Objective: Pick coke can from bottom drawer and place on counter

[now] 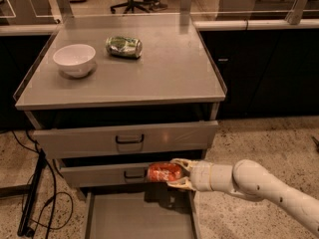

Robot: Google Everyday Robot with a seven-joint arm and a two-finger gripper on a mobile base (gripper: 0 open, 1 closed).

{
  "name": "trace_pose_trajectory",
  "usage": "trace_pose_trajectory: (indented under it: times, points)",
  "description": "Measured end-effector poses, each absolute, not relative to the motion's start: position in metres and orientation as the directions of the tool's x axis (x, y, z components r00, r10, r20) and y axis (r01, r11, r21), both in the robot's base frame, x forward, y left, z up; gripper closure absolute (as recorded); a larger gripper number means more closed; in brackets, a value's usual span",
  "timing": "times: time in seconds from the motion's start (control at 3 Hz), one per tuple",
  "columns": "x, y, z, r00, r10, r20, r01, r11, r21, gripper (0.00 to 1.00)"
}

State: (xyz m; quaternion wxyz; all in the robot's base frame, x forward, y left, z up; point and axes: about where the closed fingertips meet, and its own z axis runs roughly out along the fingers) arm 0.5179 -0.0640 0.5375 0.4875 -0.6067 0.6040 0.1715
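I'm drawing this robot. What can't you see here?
- Camera view: the pale two-finger gripper, above the grey bottom drawer, covers the right end of the red-orange coke can it clamps.
- Camera view: the drawer's front is cut off by the bottom edge.
- Camera view: the robot's base is past the right edge.

No writing can be read on the coke can [160,172] or elsewhere; the gripper [173,173] clasps it sideways above the bottom drawer [139,218], before the middle drawer [99,174]
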Motion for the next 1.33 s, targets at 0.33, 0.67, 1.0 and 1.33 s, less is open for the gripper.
trace_pose_trajectory:
  times: [0.33, 0.67, 1.0, 1.33]
  points:
    - [0.508, -0.064, 0.582, 0.271, -0.56, -0.783, -0.882, 0.181, -0.435, 1.0]
    - [0.496, -0.069, 0.646, 0.347, -0.548, -0.761, -0.85, 0.158, -0.502, 1.0]
    - [0.498, -0.075, 0.693, 0.375, -0.518, -0.769, -0.849, 0.139, -0.509, 1.0]
    - [0.509, -0.084, 0.762, 0.412, -0.516, -0.751, -0.831, 0.124, -0.542, 1.0]
